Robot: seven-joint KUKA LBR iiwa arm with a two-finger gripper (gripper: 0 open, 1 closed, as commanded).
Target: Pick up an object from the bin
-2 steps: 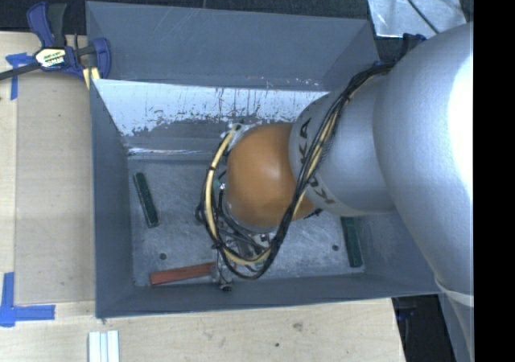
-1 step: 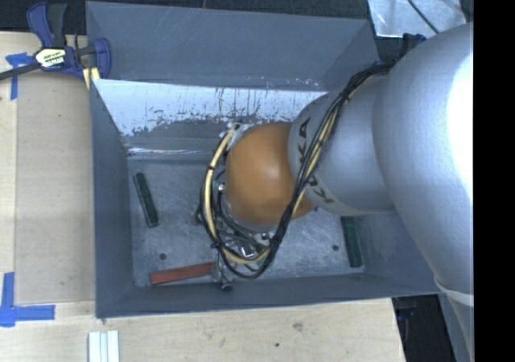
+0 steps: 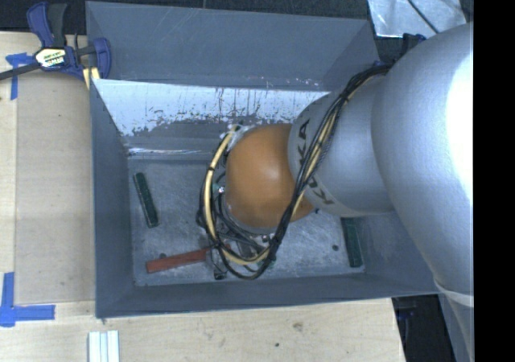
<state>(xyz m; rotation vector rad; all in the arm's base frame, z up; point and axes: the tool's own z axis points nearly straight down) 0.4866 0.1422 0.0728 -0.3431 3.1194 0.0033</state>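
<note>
– Three sticks are counted in the grey bin (image 3: 109, 215); where is each laid?
– A dark green stick (image 3: 146, 199) is seen at the left, a second green stick (image 3: 352, 241) at the right, and a reddish-brown stick (image 3: 177, 261) is laid flat by the near wall.
– And the gripper (image 3: 222, 262)?
– It is found low beneath the orange cover (image 3: 257, 179) and cables (image 3: 211, 191), just at the reddish-brown stick's right end. Whether it is clenched or released cannot be told.
</note>
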